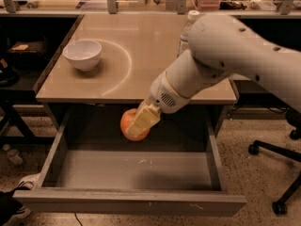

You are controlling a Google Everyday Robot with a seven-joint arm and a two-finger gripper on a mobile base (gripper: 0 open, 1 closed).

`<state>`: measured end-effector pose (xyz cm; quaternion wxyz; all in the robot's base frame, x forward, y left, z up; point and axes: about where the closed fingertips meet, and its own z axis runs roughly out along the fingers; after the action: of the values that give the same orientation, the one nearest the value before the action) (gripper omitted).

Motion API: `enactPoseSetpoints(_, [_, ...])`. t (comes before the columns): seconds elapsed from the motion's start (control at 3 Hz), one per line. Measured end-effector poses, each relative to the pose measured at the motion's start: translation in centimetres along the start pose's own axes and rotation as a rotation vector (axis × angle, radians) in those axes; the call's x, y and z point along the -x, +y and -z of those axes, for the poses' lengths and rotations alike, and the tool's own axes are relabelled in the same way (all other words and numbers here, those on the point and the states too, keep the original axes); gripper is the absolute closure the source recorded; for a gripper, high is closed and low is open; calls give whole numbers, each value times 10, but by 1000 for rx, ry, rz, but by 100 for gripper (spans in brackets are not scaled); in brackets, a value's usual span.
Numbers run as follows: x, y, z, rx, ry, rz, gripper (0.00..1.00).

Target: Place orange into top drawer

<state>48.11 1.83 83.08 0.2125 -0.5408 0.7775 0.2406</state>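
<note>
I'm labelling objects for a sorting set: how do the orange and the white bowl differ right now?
The orange is held over the open top drawer by the gripper, shut on it; the white bowl stands free on the desk top. The orange is a solid orange ball, the white bowl an open white hollow. The orange looks somewhat smaller than the white bowl. Both are round.
</note>
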Motion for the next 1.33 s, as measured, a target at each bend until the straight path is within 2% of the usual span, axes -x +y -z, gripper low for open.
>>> enactPoseSetpoints(0.33, [-23, 12, -39, 44, -2, -65, 100])
enactPoseSetpoints(0.67, [-27, 13, -46, 43, -2, -71, 100])
enactPoseSetpoints(1.0, [-32, 21, -64, 86, -6, -98, 100])
enactPoseSetpoints(1.33, [-47, 28, -102, 82, 9, -152, 100])
